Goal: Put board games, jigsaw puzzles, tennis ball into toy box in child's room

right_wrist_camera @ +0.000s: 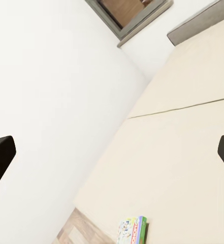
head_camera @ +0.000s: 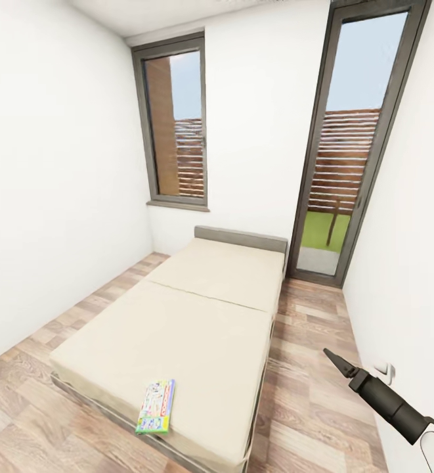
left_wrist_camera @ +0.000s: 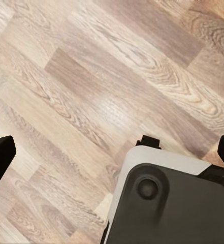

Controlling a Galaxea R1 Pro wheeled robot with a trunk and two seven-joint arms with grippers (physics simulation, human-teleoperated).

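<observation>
I approach the bed (head_camera: 177, 315); right gripper (head_camera: 328, 355) empty, spread wide; next, reach the game (head_camera: 156, 406)

The floor (head_camera: 322, 401) is wood plank, brown-grey with a strong grain and a faint sheen. The bed (head_camera: 197, 315) has matt cream mattresses that look like smooth cloth; the board game (head_camera: 156, 407) lying on it has a glossy printed lid. The walls (head_camera: 52, 197) are plain matt white.
</observation>
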